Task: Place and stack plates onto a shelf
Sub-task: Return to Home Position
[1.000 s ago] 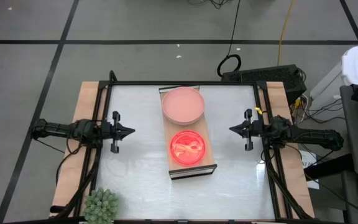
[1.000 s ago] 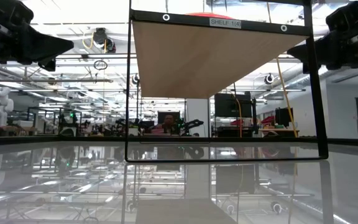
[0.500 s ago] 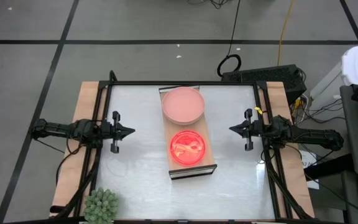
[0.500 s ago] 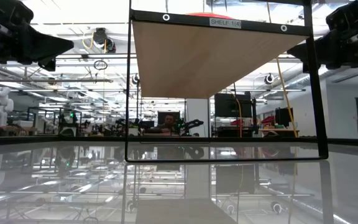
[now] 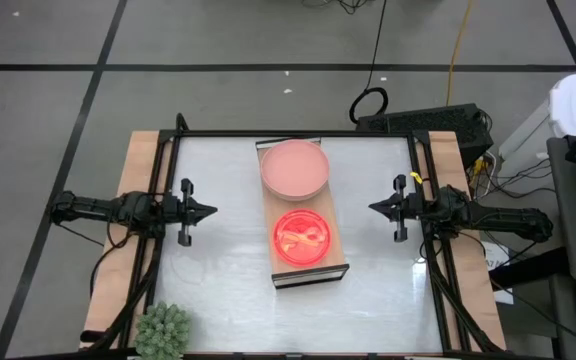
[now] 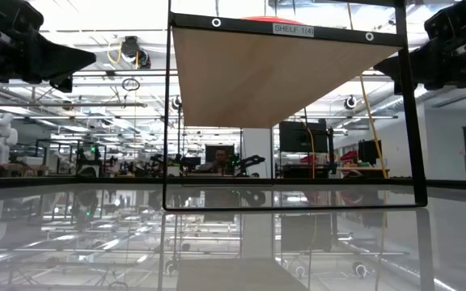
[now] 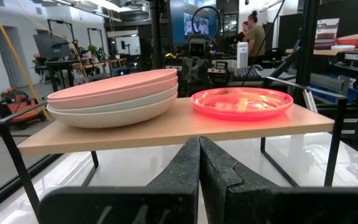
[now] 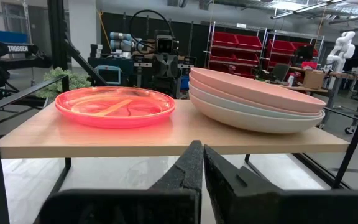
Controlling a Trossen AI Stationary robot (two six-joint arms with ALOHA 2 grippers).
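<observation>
A light-wood shelf (image 5: 304,275) on a black frame stands mid-table. On its far part rests a stack of salmon pink, pale green-grey and beige plates (image 5: 294,166) (image 7: 114,98) (image 8: 257,99). Nearer lie glossy hot pink plates (image 5: 302,237) (image 7: 242,102) (image 8: 114,104) with something orange showing inside. My left gripper (image 5: 211,211) (image 7: 199,155) hovers shut left of the shelf, pointing at it. My right gripper (image 5: 373,208) (image 8: 202,158) hovers shut on the right, pointing at the shelf. Neither touches anything.
A spiky green plant (image 5: 162,331) sits at the table's near left corner. The low view looks under the shelf board (image 6: 277,73), labelled SHELF 1/4, between its black legs. White tabletop (image 5: 228,260) lies on both sides of the shelf. People show far in the room behind.
</observation>
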